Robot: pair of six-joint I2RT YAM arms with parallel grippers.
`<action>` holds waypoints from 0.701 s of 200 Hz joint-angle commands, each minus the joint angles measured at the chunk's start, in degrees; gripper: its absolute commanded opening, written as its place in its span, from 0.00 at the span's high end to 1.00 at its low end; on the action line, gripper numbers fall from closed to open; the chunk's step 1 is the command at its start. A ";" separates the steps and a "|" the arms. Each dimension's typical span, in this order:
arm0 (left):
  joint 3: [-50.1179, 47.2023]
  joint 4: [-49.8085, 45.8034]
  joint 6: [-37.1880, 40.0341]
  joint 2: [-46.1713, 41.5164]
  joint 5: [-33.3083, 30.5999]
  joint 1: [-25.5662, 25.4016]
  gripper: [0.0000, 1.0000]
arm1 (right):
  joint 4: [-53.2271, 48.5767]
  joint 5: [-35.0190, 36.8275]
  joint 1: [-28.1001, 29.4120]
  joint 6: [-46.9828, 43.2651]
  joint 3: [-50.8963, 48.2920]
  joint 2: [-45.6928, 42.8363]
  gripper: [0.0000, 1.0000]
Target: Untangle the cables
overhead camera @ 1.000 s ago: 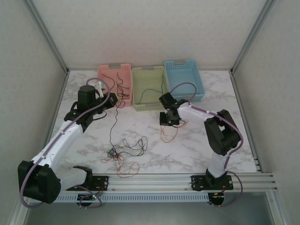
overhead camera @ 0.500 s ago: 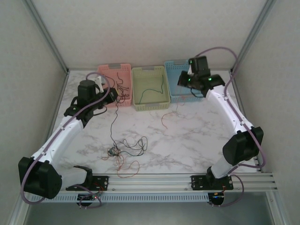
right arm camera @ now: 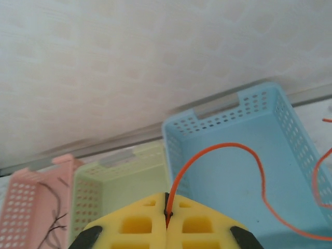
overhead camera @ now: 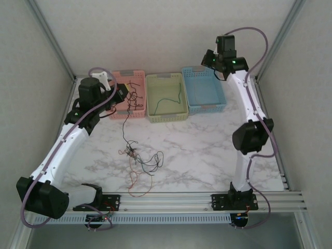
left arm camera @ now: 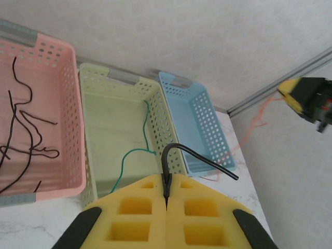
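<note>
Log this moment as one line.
left hand: shut on black cable | right hand: shut on orange cable | tangle: on table

At 6 o'clock the left end effector (left arm camera: 166, 191) pinches a black cable (left arm camera: 202, 157); a pink basket (left arm camera: 73, 119), green basket (left arm camera: 111, 122) and blue basket (left arm camera: 208, 127) span 9 to 2.

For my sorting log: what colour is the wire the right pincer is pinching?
Orange-red. The wire shows best in the right wrist view.

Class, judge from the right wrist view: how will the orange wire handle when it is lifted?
Probably floppy: from the shut right gripper, the orange wire arcs up, then sags over the blue basket. Likely very light, since it is very thin and a fingertip pinch holds it.
</note>
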 commanded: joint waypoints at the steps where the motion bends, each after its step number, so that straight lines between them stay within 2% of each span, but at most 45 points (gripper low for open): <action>1: 0.12 -2.57 1.11 -1.31 -0.09 -0.41 1.00 | -5.06 -2.93 -2.16 2.34 9.47 7.11 1.00; 20: -0.76 -3.34 1.55 -1.47 -0.31 -0.41 1.00 | -8.02 -5.84 -2.84 3.49 19.79 11.61 1.00; 42: -2.20 -3.58 1.83 -1.48 -0.43 -0.42 1.00 | -6.31 -9.78 -2.90 4.15 27.29 12.11 1.00; 89: -4.22 -3.92 2.44 -1.90 -0.54 -0.38 1.00 | 7.68 -12.78 -2.93 4.80 22.18 4.64 1.00; 140: -4.22 -4.45 3.13 -1.71 -0.39 -0.42 1.00 | 12.71 -8.18 -3.18 3.38 26.51 7.07 1.00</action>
